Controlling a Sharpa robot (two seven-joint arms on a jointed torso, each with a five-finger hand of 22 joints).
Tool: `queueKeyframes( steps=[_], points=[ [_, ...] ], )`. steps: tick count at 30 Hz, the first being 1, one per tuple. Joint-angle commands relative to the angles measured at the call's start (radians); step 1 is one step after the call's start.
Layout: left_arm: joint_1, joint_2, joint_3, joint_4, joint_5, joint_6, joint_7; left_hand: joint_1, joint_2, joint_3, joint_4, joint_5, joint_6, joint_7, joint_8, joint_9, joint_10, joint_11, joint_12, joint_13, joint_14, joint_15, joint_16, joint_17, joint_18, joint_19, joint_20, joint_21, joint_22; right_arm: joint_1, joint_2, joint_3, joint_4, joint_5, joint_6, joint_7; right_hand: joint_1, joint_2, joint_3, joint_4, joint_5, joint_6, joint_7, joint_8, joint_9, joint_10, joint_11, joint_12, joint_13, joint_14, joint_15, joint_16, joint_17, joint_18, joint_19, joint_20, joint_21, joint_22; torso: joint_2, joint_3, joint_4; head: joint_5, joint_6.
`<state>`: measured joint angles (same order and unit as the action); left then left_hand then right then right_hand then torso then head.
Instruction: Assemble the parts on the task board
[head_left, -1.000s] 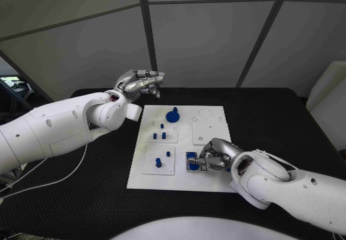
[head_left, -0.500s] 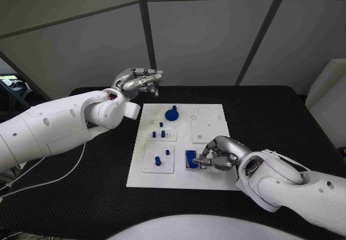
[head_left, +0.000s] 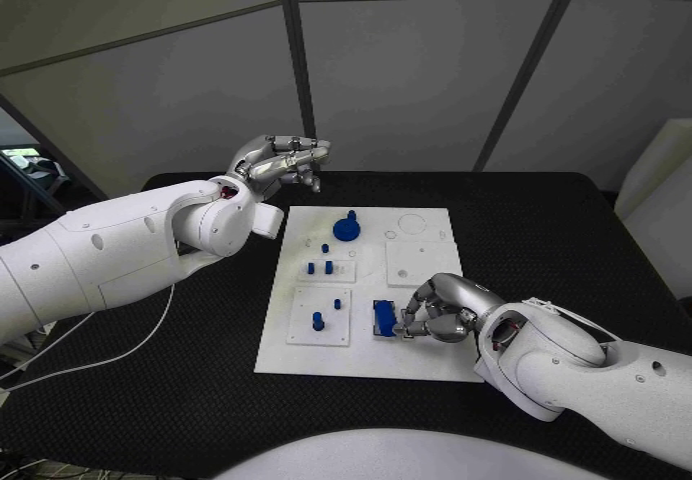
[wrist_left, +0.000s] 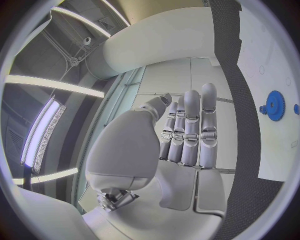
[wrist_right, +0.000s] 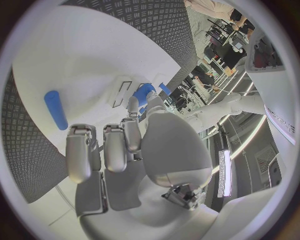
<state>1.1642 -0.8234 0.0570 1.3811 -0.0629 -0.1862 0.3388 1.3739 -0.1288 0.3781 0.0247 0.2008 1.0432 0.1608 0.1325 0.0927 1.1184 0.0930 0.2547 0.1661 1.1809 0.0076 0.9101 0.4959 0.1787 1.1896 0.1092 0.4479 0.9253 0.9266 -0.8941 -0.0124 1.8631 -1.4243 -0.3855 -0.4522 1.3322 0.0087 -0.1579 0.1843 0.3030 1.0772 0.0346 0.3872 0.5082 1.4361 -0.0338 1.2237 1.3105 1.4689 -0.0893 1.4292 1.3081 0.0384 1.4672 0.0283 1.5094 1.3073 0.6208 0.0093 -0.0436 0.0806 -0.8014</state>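
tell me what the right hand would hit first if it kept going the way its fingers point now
Most likely the blue block on the white board. The right hand has its fingers curled toward that block, right beside it; whether they already touch it is unclear.

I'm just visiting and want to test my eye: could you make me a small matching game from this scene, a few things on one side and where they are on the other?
Things:
1. left hand
2. right hand
3. blue gear
4. blue block

Places:
A. far end of the task board
B. raised beyond the board's far left corner, holding nothing
C. near part of the board, beside the right hand's fingertips
D. low over the board's near right part

Pairs: 1-B, 2-D, 3-A, 4-C
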Motion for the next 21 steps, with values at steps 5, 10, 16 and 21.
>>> queueKeyframes(
  steps=[5,10,16,21],
  points=[
    [0.002,0.001,0.000,0.001,0.004,0.011,0.001,-0.003,0.011,-0.006,0.001,-0.003,-0.007,0.002,-0.002,-0.002,-0.008,-0.001,0.004,0.001,-0.003,0.006,-0.003,-0.002,0.003,0.003,-0.001,-0.005,-0.002,0.001,0.028,0.000,-0.028,-0.015,0.009,-0.003,0.025,0.018,0.012,-0.005,-0.006,-0.001,-0.005,-0.005,0.003,0.003,-0.006,0.000,-0.004,0.055,-0.007,0.006,0.007,-0.017,0.044,-0.008,0.003,0.196,-0.001,0.0007,-0.0021,-0.002,0.001],
    [0.002,0.004,0.000,0.000,0.004,0.014,0.001,-0.003,0.011,-0.006,0.001,-0.003,-0.007,0.002,-0.002,-0.002,-0.009,-0.001,0.004,0.001,-0.003,0.006,-0.003,-0.002,0.003,0.003,-0.001,-0.006,-0.002,0.001,0.052,0.001,-0.045,-0.016,0.016,-0.002,0.025,0.017,0.013,-0.005,-0.010,-0.001,-0.005,-0.005,0.003,0.004,-0.006,0.001,-0.003,0.055,-0.008,0.006,0.008,-0.017,0.044,-0.008,0.003,0.196,-0.001,0.0004,-0.0012,-0.001,-0.003],
    [0.002,0.002,0.000,0.001,0.004,0.014,0.000,-0.002,0.011,-0.006,0.001,-0.003,-0.009,0.003,-0.003,-0.003,-0.010,0.000,0.004,0.001,-0.003,0.006,-0.003,-0.003,0.003,0.004,0.000,-0.006,-0.002,0.001,0.061,0.001,-0.056,-0.017,0.031,-0.003,0.029,0.011,0.012,-0.009,-0.019,0.000,-0.005,-0.006,0.005,0.004,-0.006,0.000,-0.003,0.055,-0.008,0.005,0.007,-0.017,0.043,-0.008,0.002,0.195,-0.001,0.0002,-0.0032,0.000,-0.005],
    [0.002,0.001,0.000,0.002,0.004,0.014,-0.002,-0.002,0.011,-0.006,0.001,-0.003,-0.010,0.004,-0.004,-0.003,-0.012,0.000,0.004,0.001,-0.003,0.006,-0.003,-0.003,0.003,0.004,0.000,-0.007,-0.003,0.001,0.056,0.001,-0.054,-0.018,0.042,0.002,0.030,-0.002,0.007,-0.012,-0.034,0.000,-0.003,-0.008,0.007,0.003,-0.005,-0.004,-0.004,0.055,-0.007,0.004,0.005,-0.016,0.042,-0.008,0.001,0.194,-0.001,-0.0002,-0.0036,-0.001,-0.009]
  ],
)
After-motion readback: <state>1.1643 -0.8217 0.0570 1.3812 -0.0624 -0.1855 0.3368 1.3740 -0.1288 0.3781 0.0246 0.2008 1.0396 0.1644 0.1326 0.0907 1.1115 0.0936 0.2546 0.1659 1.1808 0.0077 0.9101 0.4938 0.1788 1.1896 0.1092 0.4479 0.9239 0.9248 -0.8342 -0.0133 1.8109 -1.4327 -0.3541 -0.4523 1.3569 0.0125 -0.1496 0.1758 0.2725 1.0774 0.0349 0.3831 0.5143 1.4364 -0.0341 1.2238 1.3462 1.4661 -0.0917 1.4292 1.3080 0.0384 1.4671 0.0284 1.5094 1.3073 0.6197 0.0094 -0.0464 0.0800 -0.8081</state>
